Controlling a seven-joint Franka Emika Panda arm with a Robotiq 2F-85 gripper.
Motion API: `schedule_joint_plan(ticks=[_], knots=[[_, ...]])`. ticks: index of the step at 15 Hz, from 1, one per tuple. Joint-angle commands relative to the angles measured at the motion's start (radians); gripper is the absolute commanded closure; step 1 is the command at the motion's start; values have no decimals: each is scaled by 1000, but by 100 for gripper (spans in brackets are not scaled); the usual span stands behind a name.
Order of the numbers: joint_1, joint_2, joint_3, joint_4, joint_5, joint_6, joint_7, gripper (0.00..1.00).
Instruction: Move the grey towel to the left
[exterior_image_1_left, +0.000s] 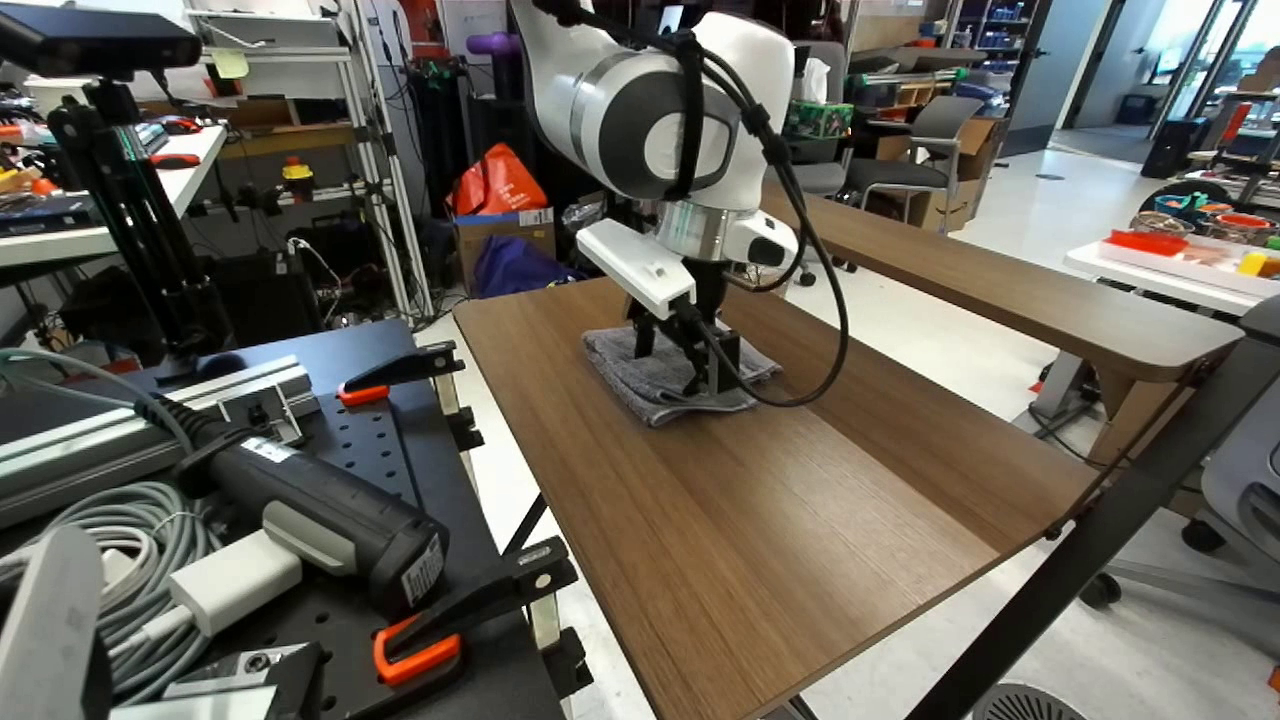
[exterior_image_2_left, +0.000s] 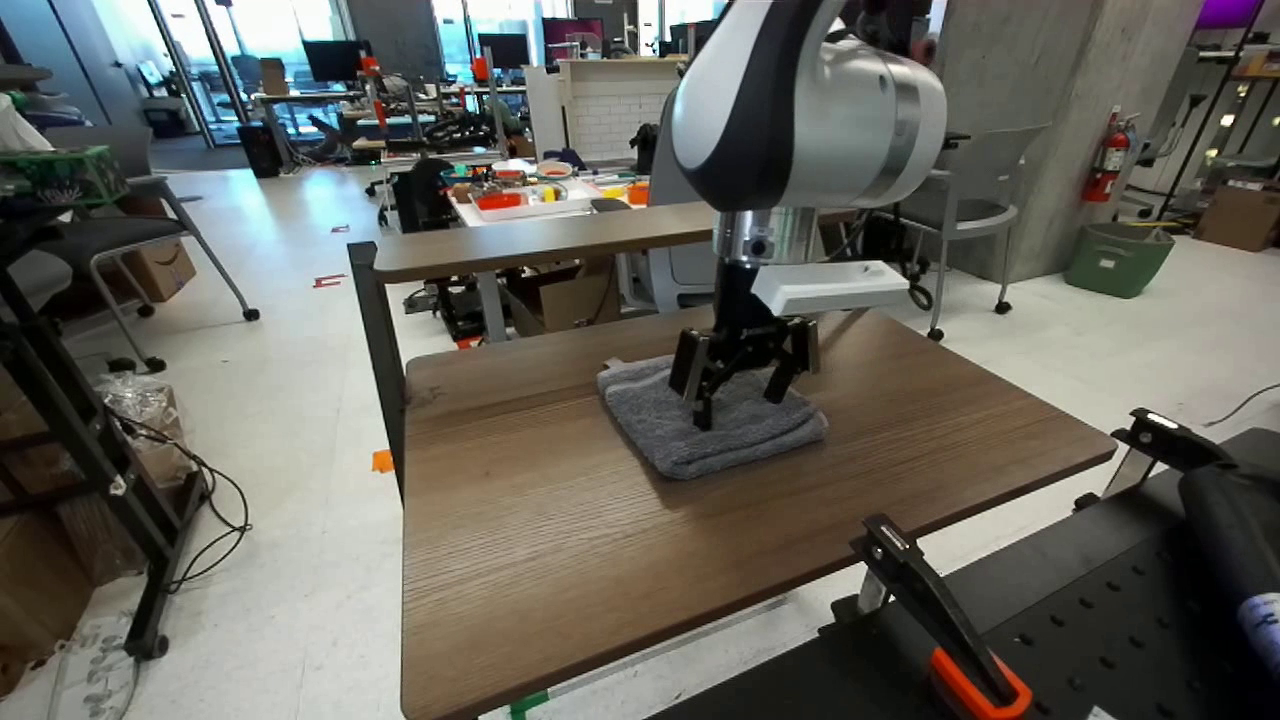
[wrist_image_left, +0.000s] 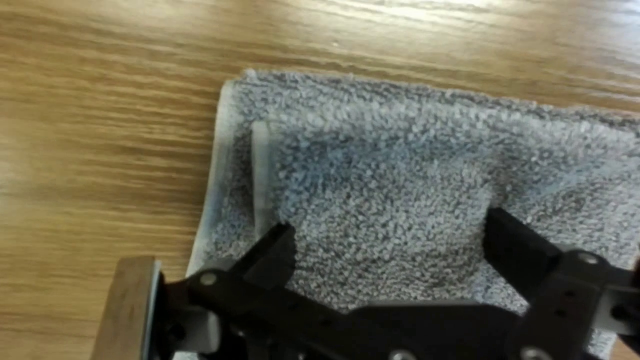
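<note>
The grey towel (exterior_image_1_left: 625, 375) lies folded flat on the brown wooden table, and it also shows in an exterior view (exterior_image_2_left: 655, 420). In the wrist view the towel (wrist_image_left: 390, 165) fills the middle, with its pale hemmed edges at the left. My gripper (exterior_image_1_left: 670, 368) points straight down over the towel, as an exterior view (exterior_image_2_left: 740, 402) also shows. Its fingers are wide apart in the wrist view (wrist_image_left: 390, 227), with towel cloth spread flat between them. The fingertips are at the towel's surface. The cloth dips and creases by the right fingertip. Whether both tips press on it, I cannot tell.
The wooden table (exterior_image_1_left: 760, 540) has a raised wooden shelf (exterior_image_1_left: 1000, 270) along one long side. A black bench (exterior_image_1_left: 350, 470) with orange-and-black clamps (exterior_image_1_left: 420, 650), cables and a black handheld tool (exterior_image_1_left: 330, 510) stands beside the other long side, across a gap.
</note>
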Motion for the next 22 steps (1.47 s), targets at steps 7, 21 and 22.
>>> schedule_joint_plan(ticks=[7, 21, 22], knots=[[174, 143, 13, 224, -121, -198, 0, 0], [247, -36, 25, 142, -174, -347, -3, 0], [246, -73, 24, 107, -185, -342, -7, 0]])
